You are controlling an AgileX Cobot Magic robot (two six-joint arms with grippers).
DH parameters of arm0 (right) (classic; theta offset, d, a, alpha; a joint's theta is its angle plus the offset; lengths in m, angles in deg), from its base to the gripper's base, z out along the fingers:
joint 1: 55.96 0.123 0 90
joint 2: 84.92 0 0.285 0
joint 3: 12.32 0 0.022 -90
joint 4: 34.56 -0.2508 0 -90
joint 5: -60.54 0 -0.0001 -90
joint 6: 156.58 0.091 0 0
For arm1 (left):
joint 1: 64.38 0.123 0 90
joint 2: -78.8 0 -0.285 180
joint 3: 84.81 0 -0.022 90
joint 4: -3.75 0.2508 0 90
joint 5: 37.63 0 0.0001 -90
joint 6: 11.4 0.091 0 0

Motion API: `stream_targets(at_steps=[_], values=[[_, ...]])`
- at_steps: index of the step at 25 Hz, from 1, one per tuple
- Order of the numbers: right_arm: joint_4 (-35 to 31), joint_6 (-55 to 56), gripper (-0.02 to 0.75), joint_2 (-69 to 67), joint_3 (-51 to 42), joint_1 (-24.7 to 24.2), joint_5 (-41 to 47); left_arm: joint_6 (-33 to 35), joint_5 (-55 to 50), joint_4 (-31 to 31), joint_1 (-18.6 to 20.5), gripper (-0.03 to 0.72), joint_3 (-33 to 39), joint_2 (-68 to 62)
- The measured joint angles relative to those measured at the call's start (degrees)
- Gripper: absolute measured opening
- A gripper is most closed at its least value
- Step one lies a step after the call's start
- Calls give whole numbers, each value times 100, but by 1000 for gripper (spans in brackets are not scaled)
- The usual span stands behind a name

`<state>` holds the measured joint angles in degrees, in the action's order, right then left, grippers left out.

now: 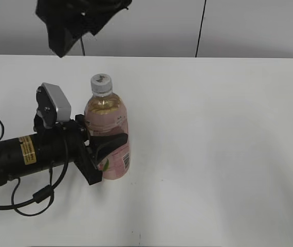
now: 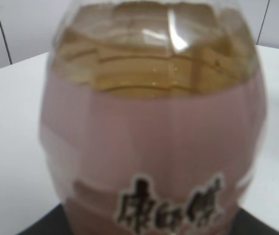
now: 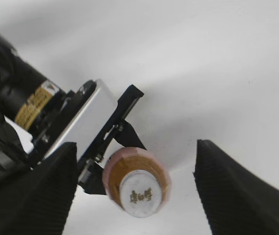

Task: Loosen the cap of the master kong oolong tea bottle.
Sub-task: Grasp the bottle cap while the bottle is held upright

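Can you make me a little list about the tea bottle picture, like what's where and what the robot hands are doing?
bottle: standing upright on the white table, amber tea inside, pink label
cap: white, on top of the bottle, nothing touching it
left tool: shut around the bottle's labelled middle
right tool: open, up above the cap, looking down on it

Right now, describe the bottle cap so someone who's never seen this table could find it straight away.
On the white table, a black robot arm comes in from the left and its left gripper clamps a pink-labelled bottle of amber tea. The cap sits on top of that bottle, directly below the open right gripper. It is small, round and white with a dark mark on top.
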<state>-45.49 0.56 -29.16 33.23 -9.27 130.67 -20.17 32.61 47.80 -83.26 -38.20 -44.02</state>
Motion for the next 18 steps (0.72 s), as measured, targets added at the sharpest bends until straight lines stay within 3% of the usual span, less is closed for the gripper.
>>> stream_targets(at_steps=[3,6,18], values=[[200,1864,567,0,19,0,1,0,-5,0,0,279,0,0],[260,2712,566,0,13,0,1,0,-5,0,0,279,0,0],[439,3313,566,0,-831,0,-1,0,-5,0,0,278,0,0]])
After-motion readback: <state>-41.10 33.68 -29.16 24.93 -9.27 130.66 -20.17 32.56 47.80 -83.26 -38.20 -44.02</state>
